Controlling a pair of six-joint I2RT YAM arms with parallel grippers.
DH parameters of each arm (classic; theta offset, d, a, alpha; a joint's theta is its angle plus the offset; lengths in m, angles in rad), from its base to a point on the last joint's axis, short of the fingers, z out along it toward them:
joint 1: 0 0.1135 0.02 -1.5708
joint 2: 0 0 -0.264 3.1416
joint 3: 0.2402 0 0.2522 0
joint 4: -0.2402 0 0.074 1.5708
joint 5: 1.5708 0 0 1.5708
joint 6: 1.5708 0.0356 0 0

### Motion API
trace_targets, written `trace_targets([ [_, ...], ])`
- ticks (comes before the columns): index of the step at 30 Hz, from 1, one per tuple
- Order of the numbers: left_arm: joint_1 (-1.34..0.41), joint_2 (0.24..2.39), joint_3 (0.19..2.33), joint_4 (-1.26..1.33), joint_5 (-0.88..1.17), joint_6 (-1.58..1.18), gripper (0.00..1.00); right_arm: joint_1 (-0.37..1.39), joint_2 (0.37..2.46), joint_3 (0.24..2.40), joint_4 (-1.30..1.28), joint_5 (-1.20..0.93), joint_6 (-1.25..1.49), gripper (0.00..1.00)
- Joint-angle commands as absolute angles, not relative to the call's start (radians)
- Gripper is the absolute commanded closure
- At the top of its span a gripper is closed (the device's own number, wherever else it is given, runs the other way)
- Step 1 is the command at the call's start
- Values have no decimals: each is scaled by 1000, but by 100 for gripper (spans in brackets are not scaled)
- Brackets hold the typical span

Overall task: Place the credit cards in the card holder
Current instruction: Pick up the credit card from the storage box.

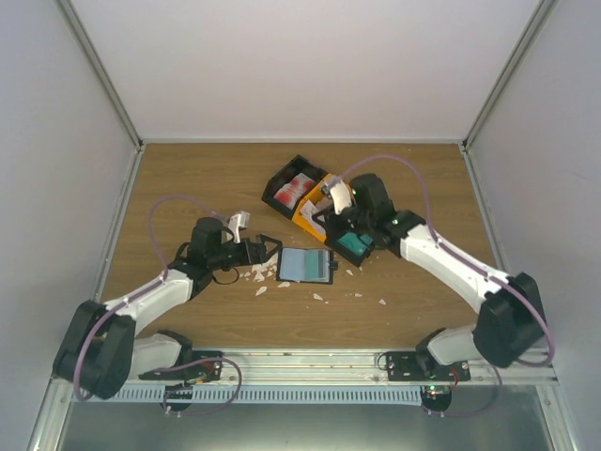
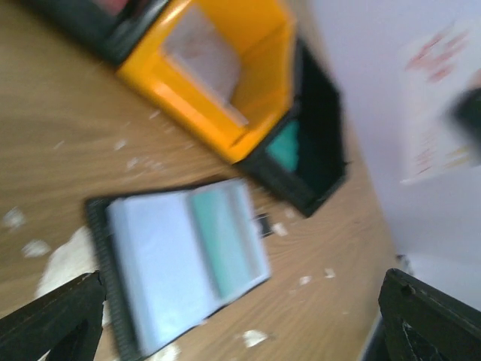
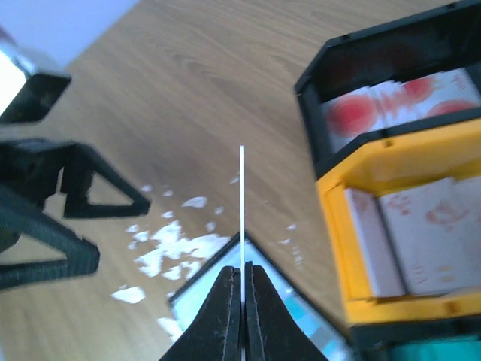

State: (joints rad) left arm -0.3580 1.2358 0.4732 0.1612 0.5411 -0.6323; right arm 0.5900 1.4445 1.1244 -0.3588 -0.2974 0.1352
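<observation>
Left gripper (image 1: 271, 254) stands with its jaws wide apart, gripping nothing; the card holder (image 1: 307, 265) lies open on the table (image 1: 188, 188) just beside it at 3 o'clock, among white scraps (image 1: 260, 274); right gripper (image 3: 242, 272) is clamped on one pale credit card (image 3: 242, 195), seen edge-on over a corner of the holder; at 12 o'clock from the holder, other credit cards (image 1: 299, 188) sit in the bins (image 1: 315, 218).
</observation>
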Motion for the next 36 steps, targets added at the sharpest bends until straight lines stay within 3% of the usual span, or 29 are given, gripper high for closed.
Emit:
trace_targets([
  [1, -359, 1103, 466, 366, 660, -668, 1, 595, 1291, 932, -45, -462, 372, 100],
  [9, -420, 996, 480, 471, 714, -711, 1, 597, 1124, 652, 457, -595, 675, 100],
  [15, -440, 987, 479, 549, 733, -785, 1, 597, 1114, 612, 598, -656, 769, 100],
  [19, -452, 989, 479, 586, 755, -814, 11, 597, 1127, 612, 657, -702, 802, 100],
  [25, -472, 984, 480, 629, 759, -830, 37, 596, 1171, 602, 775, -760, 868, 100],
  [33, -492, 1032, 514, 658, 777, -811, 30, 598, 1226, 617, 797, -837, 879, 100],
  [36, -493, 1057, 524, 678, 775, -815, 33, 603, 1247, 631, 791, -871, 874, 99],
])
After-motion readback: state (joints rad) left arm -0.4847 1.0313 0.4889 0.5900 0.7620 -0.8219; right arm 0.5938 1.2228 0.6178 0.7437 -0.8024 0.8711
